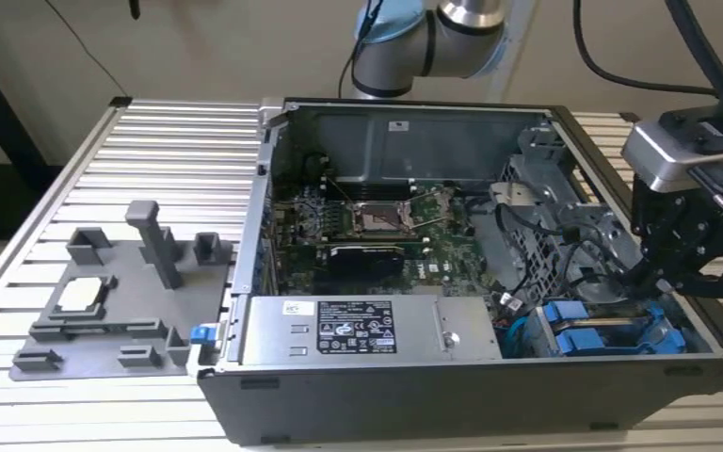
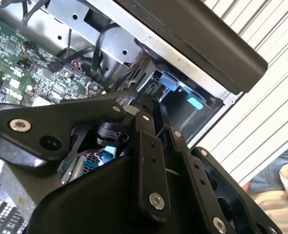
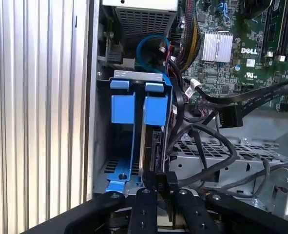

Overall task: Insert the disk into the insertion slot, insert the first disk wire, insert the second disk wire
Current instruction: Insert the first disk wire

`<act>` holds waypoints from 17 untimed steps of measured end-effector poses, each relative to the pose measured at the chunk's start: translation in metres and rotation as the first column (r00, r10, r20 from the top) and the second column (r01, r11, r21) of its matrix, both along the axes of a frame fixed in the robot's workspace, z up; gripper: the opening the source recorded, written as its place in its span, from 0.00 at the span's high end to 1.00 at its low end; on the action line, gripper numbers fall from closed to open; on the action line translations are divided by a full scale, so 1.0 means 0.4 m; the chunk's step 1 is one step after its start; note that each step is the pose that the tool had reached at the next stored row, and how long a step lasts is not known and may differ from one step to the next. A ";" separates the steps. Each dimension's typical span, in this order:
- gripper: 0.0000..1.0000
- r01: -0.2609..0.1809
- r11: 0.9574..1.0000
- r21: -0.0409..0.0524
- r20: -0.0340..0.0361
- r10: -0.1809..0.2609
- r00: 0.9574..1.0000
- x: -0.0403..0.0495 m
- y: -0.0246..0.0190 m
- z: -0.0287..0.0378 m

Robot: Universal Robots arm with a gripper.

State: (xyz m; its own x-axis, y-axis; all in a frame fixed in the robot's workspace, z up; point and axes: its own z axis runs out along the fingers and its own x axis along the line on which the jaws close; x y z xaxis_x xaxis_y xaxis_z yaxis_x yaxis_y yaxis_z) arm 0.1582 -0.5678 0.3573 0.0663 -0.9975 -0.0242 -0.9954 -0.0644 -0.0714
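Step, judged: seating a disk wire, with the pincer [image 3: 162,189] clenched on what looks like a black wire plug [image 3: 166,178] | disk [image 3: 153,141] sits inside the insertion slot [image 3: 134,74], plug at its exposed edge | advice: hold plug square to the slot, press straight and gently | arm reaches down over the slot, fingers pointing into it

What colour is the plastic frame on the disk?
Bright blue. The frame on the disk shows best in the first wrist view.
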 end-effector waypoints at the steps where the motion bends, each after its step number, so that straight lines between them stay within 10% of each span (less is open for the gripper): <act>1: 0.81 0.000 1.000 0.000 0.000 0.000 1.000 0.000 0.000 -0.002; 17: 0.81 0.003 1.000 0.003 -0.003 -0.003 1.000 -0.003 0.001 -0.037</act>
